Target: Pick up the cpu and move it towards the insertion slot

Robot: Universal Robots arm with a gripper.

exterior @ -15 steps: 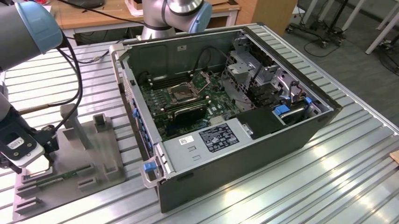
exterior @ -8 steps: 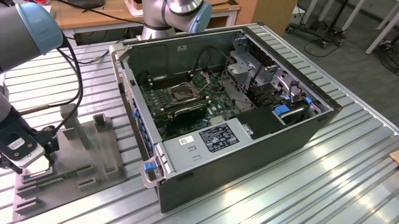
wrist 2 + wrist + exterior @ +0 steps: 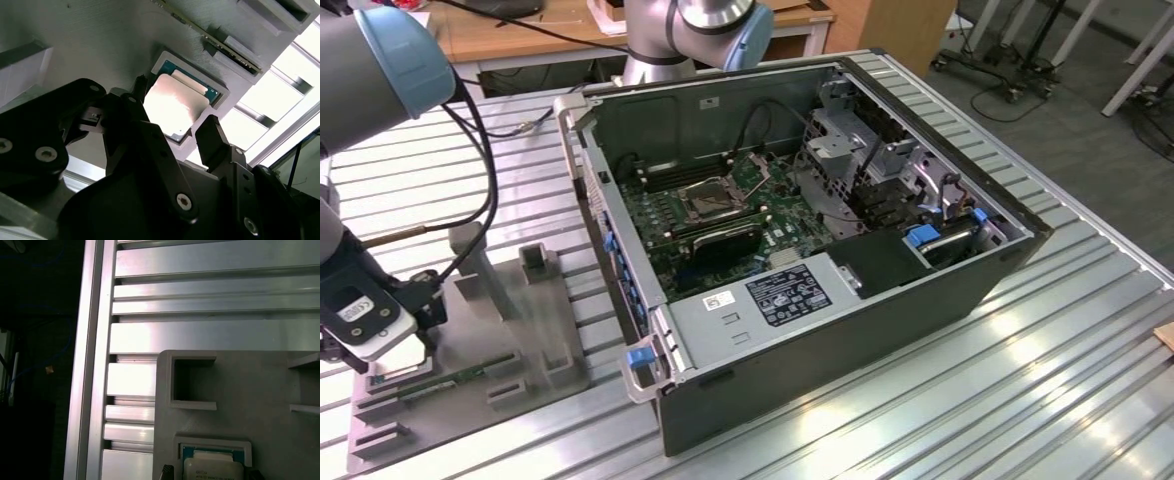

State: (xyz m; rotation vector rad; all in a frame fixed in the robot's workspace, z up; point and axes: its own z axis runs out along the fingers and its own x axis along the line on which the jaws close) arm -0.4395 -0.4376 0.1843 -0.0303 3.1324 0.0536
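I see one cpu [image 3: 180, 100] lying flat in its pocket in the tray [image 3: 260, 390]. My gripper [image 3: 176, 104] hangs just above it, its two fingers [image 3: 215, 135] spread apart on either side, gripping nothing. One slot [image 3: 716, 200] sits well away from the tray, inside the case [image 3: 854, 330]. I cannot read the cpu's print.

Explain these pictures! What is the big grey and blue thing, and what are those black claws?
The grey and blue thing is a robot arm. The exterior view is from a camera off the arm; the wrist views' cameras ride on it. On the metal table stand an open computer case and a grey tray. The claws are its gripper, open, one finger each side of the cpu, a shiny square chip lying in a tray pocket. Nothing is held yet. The insertion slot is inside the case.
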